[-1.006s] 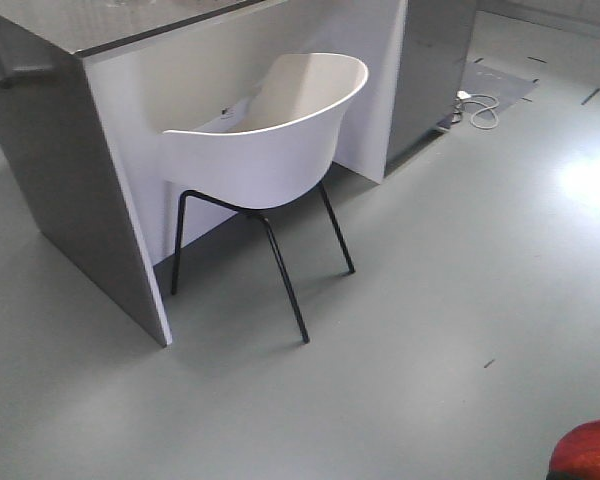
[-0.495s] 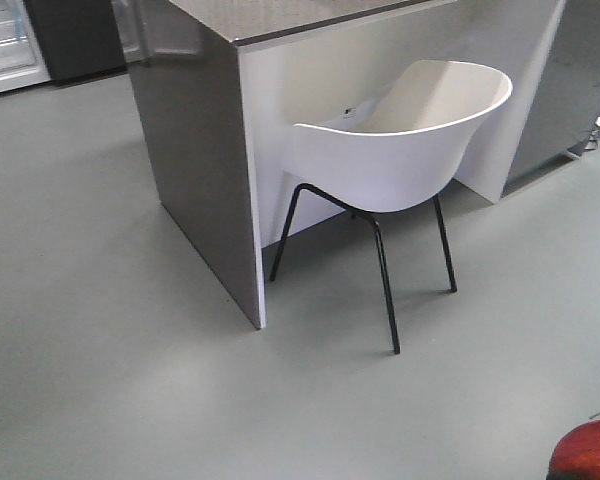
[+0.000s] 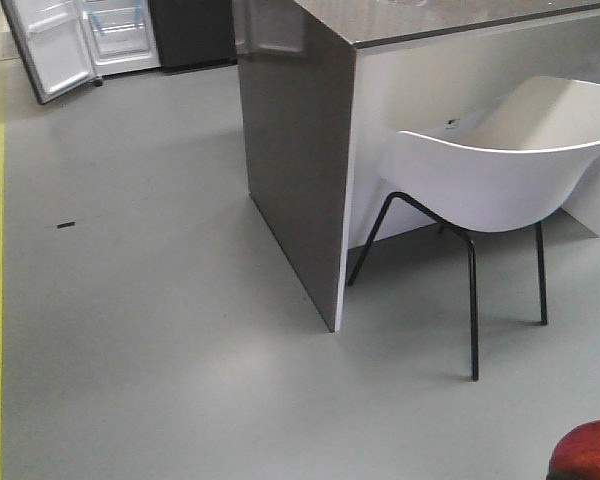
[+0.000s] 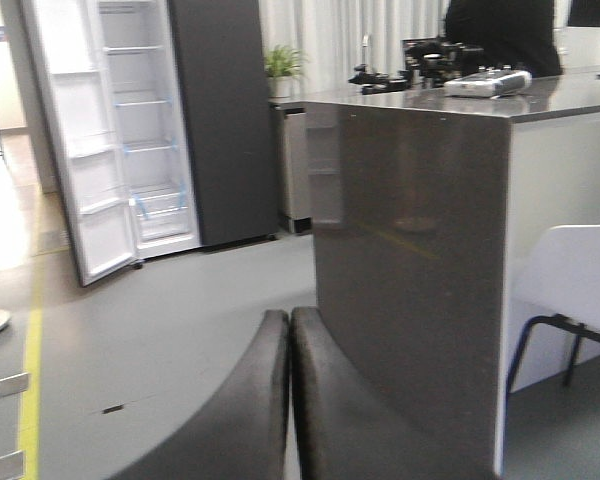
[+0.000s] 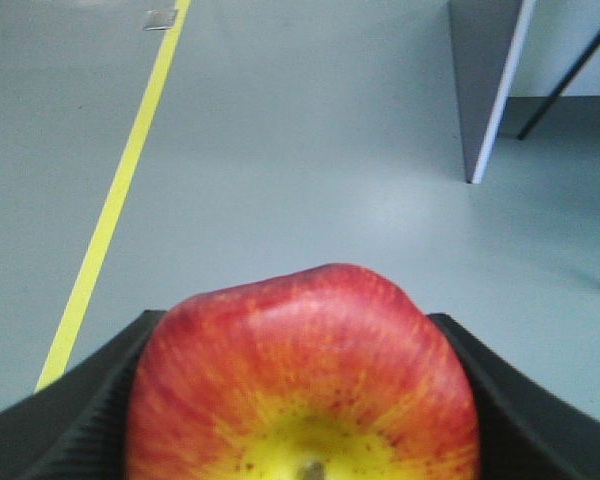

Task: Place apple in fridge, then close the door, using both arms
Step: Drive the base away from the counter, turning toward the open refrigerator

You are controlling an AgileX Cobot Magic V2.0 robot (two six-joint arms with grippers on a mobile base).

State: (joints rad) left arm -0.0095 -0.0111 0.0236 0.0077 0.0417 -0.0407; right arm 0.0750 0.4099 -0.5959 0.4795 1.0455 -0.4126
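Right gripper: holds the apple, opened just to the fruit's width with one finger pressed on each flank. Stem dimple and yellow patch face the wrist camera. The apple hangs above the floor, on the near side of the counter, whose end panel shows beyond it to the right.

Left gripper: fingers flat together, nothing between them.

Fridge: beyond the counter, off its left end. Door swung wide, white shelves exposed. Apple well apart from it.

Chair: tucked under the counter.
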